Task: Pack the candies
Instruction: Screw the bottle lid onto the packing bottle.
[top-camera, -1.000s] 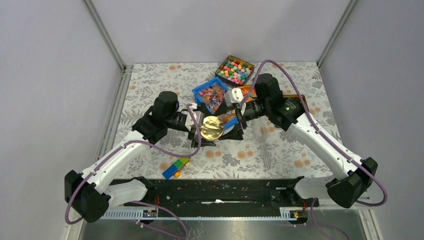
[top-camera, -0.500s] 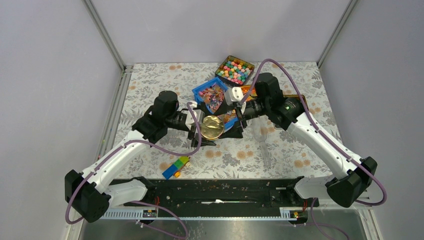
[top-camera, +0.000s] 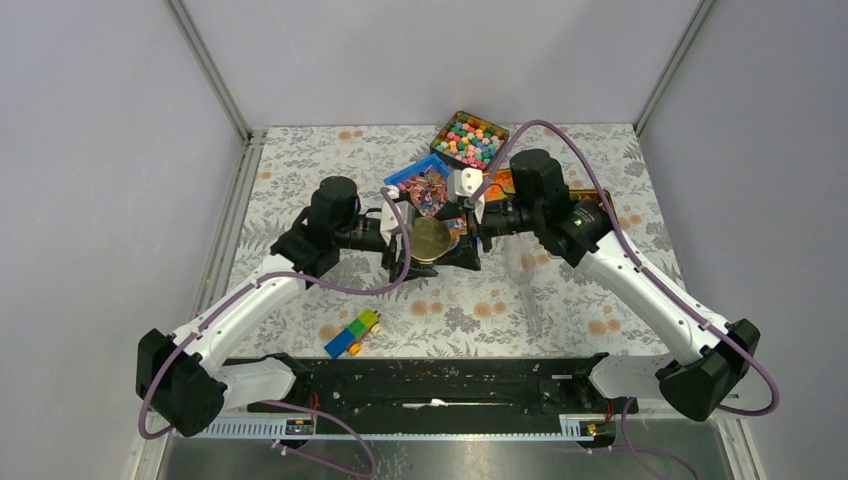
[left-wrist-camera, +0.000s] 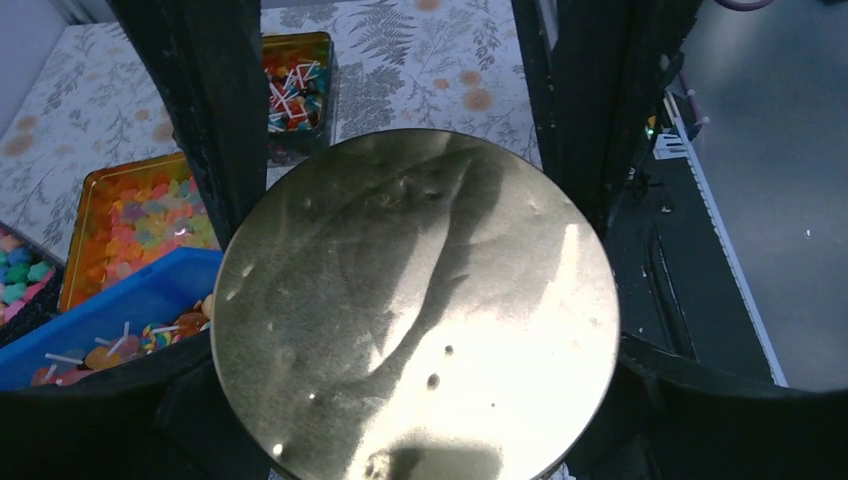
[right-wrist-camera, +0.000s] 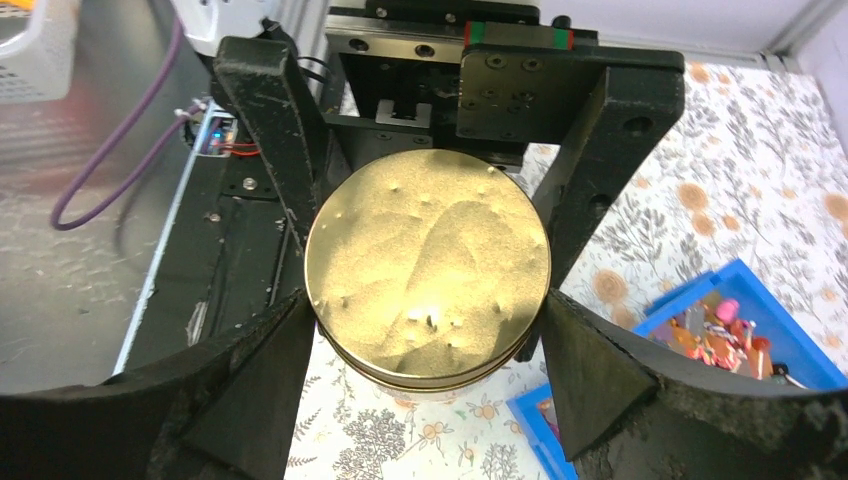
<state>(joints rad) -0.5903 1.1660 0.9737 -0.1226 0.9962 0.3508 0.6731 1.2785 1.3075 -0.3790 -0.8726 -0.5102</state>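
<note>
**A:** Floral tablecloth (top-camera: 600, 300) is carrying everything but the gold tin. What are the claws doing?

**B:** The left gripper (left-wrist-camera: 418, 345) and the right gripper (right-wrist-camera: 425, 300) are both clamping the round gold metal tin (top-camera: 430, 241) from opposite sides. I'm guessing one is steadying the base while the other is working the lid.

**A:** And the candies (top-camera: 428, 188)?

**B:** They're lying in the blue plastic tray (top-camera: 400, 180) just behind the tin. I'm judging that none are going in until the tin is opening.

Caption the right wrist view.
Left gripper and right gripper both grip the gold tin; blue tray of candies lower right.
</note>
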